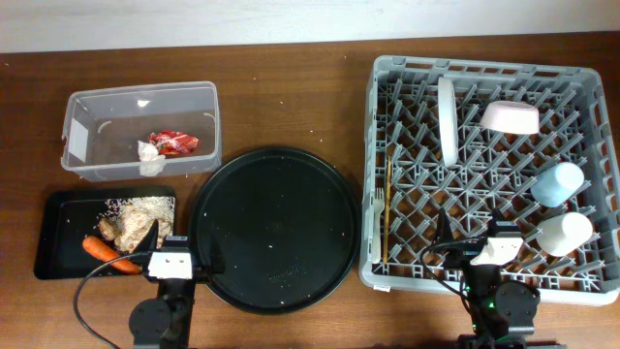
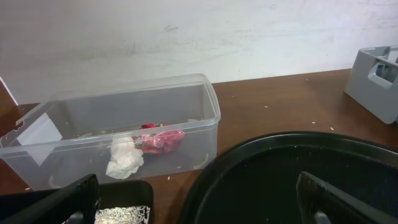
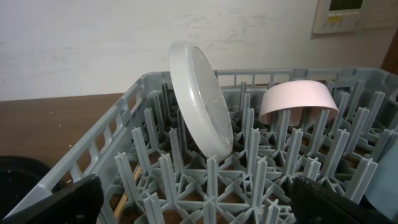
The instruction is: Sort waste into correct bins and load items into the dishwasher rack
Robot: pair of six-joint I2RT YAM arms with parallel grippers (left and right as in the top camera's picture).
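The clear tub at the back left holds the red wrapper and the white tissue; both also show in the left wrist view, wrapper and tissue. The black tray holds grainy scraps, a brown scrap and the carrot. The grey rack holds the upright white plate, pink bowl, light-blue cup, white cup and chopsticks. I can make out the fork beside the chopsticks. My left gripper is open and empty by the black tray. My right gripper is open and empty over the rack's front edge.
A large round black tray with a few crumbs lies between the bins and the rack. The right wrist view shows the plate and the bowl leaning among pegs. Crumbs are scattered on the brown table.
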